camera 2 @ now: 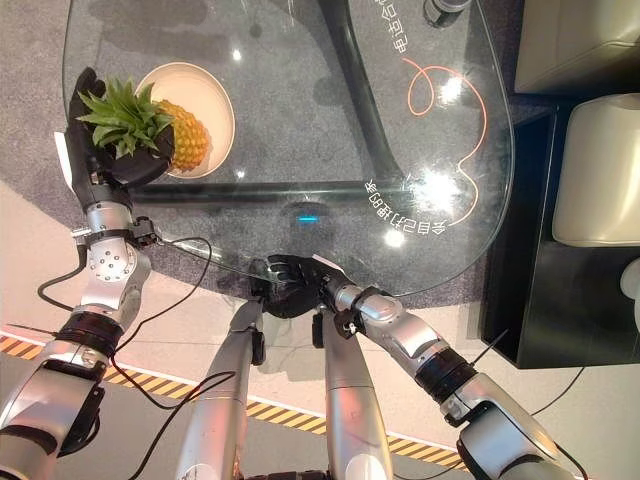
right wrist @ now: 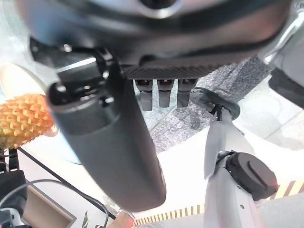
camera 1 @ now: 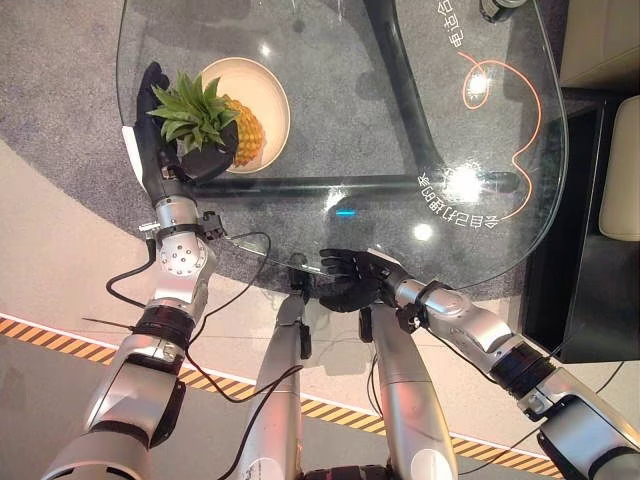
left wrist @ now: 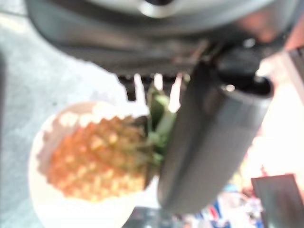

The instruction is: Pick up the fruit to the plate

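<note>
The pineapple (camera 1: 243, 131) lies on its side on the cream plate (camera 1: 268, 88), yellow body over the dish and green crown (camera 1: 193, 112) jutting past the plate's near-left rim. So I judge the carrying part done — what's left, as I read it, is pulling my arm clear.

My left hand (camera 1: 168, 150) is at the crown end, just off the plate's left edge, its dark fingers open round the base of the leaves; in the left wrist view the thumb (left wrist: 209, 142) lies alongside the leaves with the fruit's body right beyond it. It has let go.

The plate sits near the left edge of the glass counter (camera 1: 340, 130). My right hand (camera 1: 350, 278) is well away from the plate, at the counter's near rim — fingers straight and relaxed, holding nothing.
</note>
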{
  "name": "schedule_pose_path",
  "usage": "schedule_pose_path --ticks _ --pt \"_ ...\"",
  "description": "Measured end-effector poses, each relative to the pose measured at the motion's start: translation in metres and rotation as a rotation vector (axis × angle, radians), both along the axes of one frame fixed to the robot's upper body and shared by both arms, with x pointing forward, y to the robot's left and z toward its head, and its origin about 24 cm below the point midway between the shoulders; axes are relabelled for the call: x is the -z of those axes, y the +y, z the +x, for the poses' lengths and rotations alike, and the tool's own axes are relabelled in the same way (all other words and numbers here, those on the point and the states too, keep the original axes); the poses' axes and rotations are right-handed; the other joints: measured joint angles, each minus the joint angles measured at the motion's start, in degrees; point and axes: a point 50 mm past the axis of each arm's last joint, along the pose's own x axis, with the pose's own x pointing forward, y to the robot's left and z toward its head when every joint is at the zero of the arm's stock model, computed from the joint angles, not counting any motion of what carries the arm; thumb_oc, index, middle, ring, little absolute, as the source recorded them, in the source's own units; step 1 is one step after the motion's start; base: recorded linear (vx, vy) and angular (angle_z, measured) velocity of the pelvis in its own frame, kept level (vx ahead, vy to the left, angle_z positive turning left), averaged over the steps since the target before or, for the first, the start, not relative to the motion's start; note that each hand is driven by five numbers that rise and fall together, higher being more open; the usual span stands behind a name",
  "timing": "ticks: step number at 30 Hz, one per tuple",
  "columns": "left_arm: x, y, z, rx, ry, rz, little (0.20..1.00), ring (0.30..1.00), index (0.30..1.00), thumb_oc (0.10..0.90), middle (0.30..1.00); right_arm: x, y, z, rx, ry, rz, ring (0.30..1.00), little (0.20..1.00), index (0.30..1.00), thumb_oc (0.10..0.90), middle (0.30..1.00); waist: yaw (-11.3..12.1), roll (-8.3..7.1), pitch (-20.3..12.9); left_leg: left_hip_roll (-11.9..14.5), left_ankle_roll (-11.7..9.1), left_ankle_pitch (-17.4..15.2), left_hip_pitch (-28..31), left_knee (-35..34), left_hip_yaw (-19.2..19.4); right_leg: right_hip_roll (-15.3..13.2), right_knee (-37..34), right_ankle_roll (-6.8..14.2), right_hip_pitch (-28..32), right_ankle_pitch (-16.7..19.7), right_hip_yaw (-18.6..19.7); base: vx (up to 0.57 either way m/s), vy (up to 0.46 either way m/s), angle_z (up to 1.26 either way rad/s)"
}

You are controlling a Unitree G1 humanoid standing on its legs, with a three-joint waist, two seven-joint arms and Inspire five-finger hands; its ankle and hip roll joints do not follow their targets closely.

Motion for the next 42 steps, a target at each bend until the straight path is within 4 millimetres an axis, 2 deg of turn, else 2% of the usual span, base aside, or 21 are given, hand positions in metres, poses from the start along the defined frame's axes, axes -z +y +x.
schedule_pose_path --ticks 9,19,25,31,35,42 --pt "0.024 0.007 -0.005 0.065 0.087 -0.042 0.9 0.9 0.9 0.8 0.9 0.008 -0.004 -0.005 0.012 0.016 -0.011 0.9 0.9 0.9 0.8 0.9 1.0 0.04 0.0 0.4 0.1 0.3 3.0 -1.0 -0.1 0.4 -0.7 -0.3 2.8 -0.2 -0.1 -0.02 -0.038 -0.01" --pt "0.05 0.021 -0.018 0.031 0.153 -0.094 0.9 0.9 0.9 0.8 0.9 0.009 -0.005 -0.005 0.018 0.005 -0.023 0.9 0.9 0.9 0.8 0.9 1.5 0.05 0.0 0.8 -0.1 0.4 5.4 -1.7 -1.2 0.6 -1.4 -1.0 5.7 -0.5 -1.3 -0.03 -0.049 0.04" --pt "0.055 0.024 -0.02 0.031 0.167 -0.109 0.9 0.9 0.9 0.8 0.9 0.007 -0.007 -0.004 0.024 -0.007 -0.012 0.9 0.9 0.9 0.8 0.9 1.8 0.05 0.0 0.9 -0.2 0.5 7.1 -2.0 -1.3 0.7 -1.6 -1.0 7.3 -0.7 -1.4 -0.02 -0.039 0.01" --pt "0.063 0.028 -0.022 0.047 0.205 -0.11 0.9 0.9 0.9 0.8 0.9 0.015 -0.009 -0.009 0.03 0.018 -0.011 0.9 0.9 0.9 0.8 0.9 2.3 0.1 0.0 1.2 -0.7 0.7 11.6 -4.1 -1.7 0.9 -2.9 -1.2 11.6 -0.8 -1.8 -0.02 -0.031 0.01" --pt "0.068 0.033 -0.025 0.034 0.223 -0.136 0.9 0.9 0.9 0.8 0.9 0.017 -0.01 -0.01 0.032 0.022 -0.01 0.9 0.9 0.9 0.8 0.9 2.6 0.18 0.1 1.3 -0.7 0.8 12.5 -4.3 -2.1 0.9 -3.2 -1.3 12.6 -0.9 -2.4 -0.01 -0.027 0.05" --pt "0.094 0.038 -0.037 0.046 0.322 -0.13 0.9 0.9 0.9 0.8 0.9 0.022 -0.011 -0.014 0.036 0.043 -0.008 0.9 0.9 0.9 0.8 0.9 2.9 0.25 0.1 1.5 -0.9 1.0 17.6 -6.2 -2.8 1.1 -4.4 -1.5 17.7 -1.6 -2.9 0.0 -0.012 0.04"
